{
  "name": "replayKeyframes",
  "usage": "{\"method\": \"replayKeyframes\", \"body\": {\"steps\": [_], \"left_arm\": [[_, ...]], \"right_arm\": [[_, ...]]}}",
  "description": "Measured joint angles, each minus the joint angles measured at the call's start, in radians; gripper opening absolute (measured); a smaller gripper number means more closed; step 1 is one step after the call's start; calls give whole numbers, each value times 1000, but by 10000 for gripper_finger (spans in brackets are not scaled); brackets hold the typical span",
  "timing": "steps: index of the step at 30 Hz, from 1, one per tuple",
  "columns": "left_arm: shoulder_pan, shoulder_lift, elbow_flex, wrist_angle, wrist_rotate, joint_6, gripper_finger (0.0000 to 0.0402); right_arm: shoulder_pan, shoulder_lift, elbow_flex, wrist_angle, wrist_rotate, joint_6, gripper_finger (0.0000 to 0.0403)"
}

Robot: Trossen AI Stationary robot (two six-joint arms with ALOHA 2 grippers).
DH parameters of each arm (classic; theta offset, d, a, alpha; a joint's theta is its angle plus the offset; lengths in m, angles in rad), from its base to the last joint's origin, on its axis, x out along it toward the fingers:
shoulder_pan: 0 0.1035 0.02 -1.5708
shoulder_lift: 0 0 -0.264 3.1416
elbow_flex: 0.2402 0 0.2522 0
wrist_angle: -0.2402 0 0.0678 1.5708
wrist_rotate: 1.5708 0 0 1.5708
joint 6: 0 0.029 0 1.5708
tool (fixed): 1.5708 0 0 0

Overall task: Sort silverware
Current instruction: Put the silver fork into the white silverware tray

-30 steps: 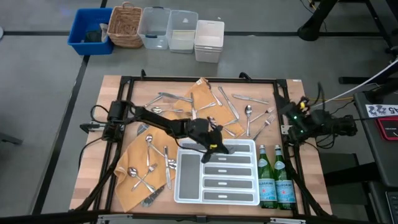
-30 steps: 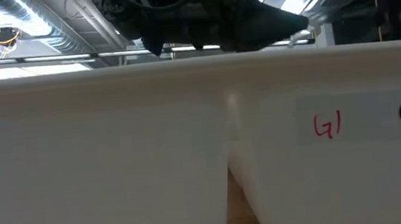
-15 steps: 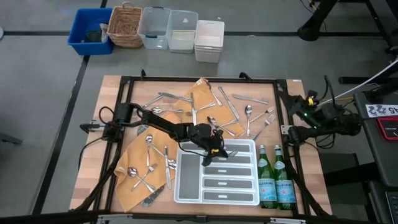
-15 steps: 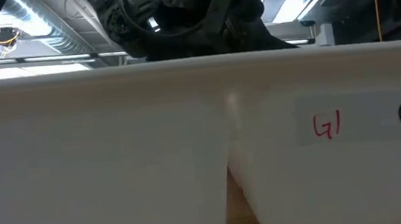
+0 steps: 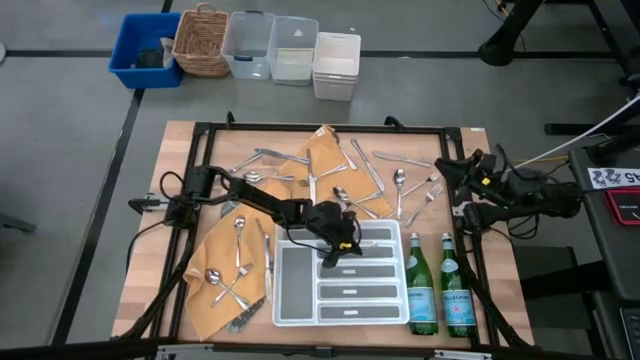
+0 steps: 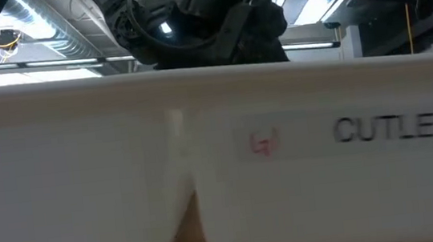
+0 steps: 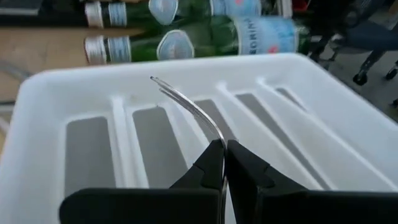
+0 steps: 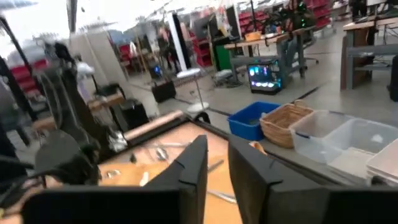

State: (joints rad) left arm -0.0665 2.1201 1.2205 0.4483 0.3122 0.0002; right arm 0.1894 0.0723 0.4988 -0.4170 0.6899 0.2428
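Silverware lies scattered on the table's far part (image 5: 390,180) and on the orange-brown cloth at the left (image 5: 240,260). The white divided tray (image 5: 300,310) sits at the near middle; its wall fills the low view (image 6: 287,178). My left gripper (image 5: 335,250) hangs over the tray's far compartments, shut on one slim, curved silver piece (image 7: 186,102). My right gripper (image 5: 450,168) is raised at the table's right edge, its fingers a narrow gap apart (image 8: 216,155) and empty. My left gripper pinches the slim silver piece between its two fingers at one end (image 7: 219,134). The fingers lie along the piece. The rest of it curves forward past the fingertips, and its free end (image 7: 153,79) is over the tray's compartments. I cannot tell whether it touches the tray.
Two green glass bottles (image 5: 436,292) lie right of the tray and show in the left wrist view (image 7: 249,31). A black frame (image 5: 330,128) borders the table. Bins and a basket (image 5: 250,45) stand on the floor beyond the far edge.
My left gripper has come down, low over the tray. The tray has slid a little toward the table's left edge, and the left bottle has shifted with it. My right arm has moved a little toward the near edge and turned toward the table's middle.
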Motion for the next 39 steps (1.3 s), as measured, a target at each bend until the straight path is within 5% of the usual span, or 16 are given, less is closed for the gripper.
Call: {"method": "replayKeyframes", "body": {"steps": [6,17,26,39], "left_arm": [[1,0,-1,-33,-102,-50,4],[-4,0,0,-87,-117,-19,6],[-5,1,-3,-107,-118,-16,88],[-20,-5,-1,248,-114,-98,99]], "right_arm": [[0,0,0,-75,-4,-31,118],[0,6,0,-180,-80,-66,140],[0,34,0,-178,-81,-65,151],[0,383,158,-324,-182,-80,157]]}}
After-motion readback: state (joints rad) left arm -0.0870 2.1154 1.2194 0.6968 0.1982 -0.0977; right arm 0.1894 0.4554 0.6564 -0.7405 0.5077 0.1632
